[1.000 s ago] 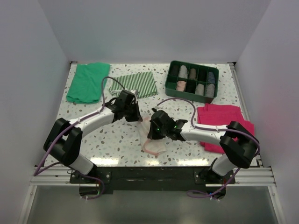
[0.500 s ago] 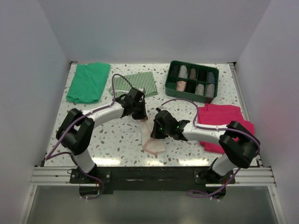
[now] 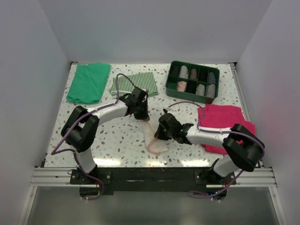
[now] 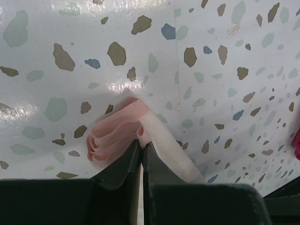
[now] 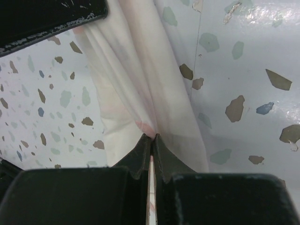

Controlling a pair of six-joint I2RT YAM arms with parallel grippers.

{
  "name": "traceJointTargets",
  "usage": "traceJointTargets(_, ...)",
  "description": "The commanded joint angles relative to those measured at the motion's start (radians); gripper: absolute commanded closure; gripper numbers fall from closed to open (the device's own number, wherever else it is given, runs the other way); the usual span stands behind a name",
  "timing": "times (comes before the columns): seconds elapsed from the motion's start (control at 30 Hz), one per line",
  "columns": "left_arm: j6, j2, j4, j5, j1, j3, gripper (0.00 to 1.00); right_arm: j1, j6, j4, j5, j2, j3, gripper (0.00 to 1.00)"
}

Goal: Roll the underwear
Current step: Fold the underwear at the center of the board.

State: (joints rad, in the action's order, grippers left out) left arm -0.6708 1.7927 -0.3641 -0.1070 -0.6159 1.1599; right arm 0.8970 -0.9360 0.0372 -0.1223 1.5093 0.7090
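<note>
The underwear [image 3: 153, 137] is a thin pale pink garment stretched in a strip on the speckled table, near the front middle. My left gripper [image 3: 142, 116] is shut on its far end, where the fabric bunches in pink folds [image 4: 112, 138]. My right gripper [image 3: 161, 133] is shut on the garment's right edge, partway along the strip; the sheer fabric [image 5: 140, 93] fans out from its tips. The near end lies flat on the table.
A green tray [image 3: 192, 81] of rolled items stands at the back right. A bright magenta cloth [image 3: 222, 124] lies at the right, under my right arm. A green-and-white striped cloth [image 3: 133, 84] and a green cloth [image 3: 88, 82] lie at the back left.
My left gripper moved right and slightly back with the garment's far end. My right gripper shifted a little right with the edge it holds.
</note>
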Motion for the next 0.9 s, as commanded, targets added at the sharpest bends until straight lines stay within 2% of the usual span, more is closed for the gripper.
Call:
traceJointTargets(0.0, -0.004, -0.001, 0.042, 0.023, 0.005, 0.063, 1.0, 0.002, -0.032, 0.021, -0.05, -0.029, -0.013, 0.99)
traceJointTargets(0.33, 0.011, 0.054, 0.07, 0.003, 0.004, 0.08, 0.94, 0.003, -0.093, 0.056, -0.131, -0.011, -0.023, 0.97)
traceJointTargets(0.47, 0.019, 0.065, 0.09, -0.016, 0.004, 0.089, 0.9, 0.003, -0.115, 0.05, -0.137, 0.005, -0.028, 0.91)
traceJointTargets(0.63, 0.031, 0.056, 0.128, -0.048, 0.004, 0.09, 0.81, 0.003, -0.118, 0.036, -0.125, 0.014, -0.031, 0.84)
traceJointTargets(0.67, 0.031, 0.054, 0.126, -0.052, 0.004, 0.098, 0.78, 0.003, -0.118, 0.038, -0.129, 0.012, -0.032, 0.76)
traceJointTargets(0.8, 0.039, 0.047, 0.119, -0.048, 0.004, 0.103, 0.63, 0.002, -0.119, 0.038, -0.146, -0.027, -0.046, 0.75)
traceJointTargets(0.87, 0.042, 0.05, 0.108, -0.046, 0.005, 0.11, 0.59, 0.003, -0.119, 0.044, -0.166, -0.052, -0.06, 0.74)
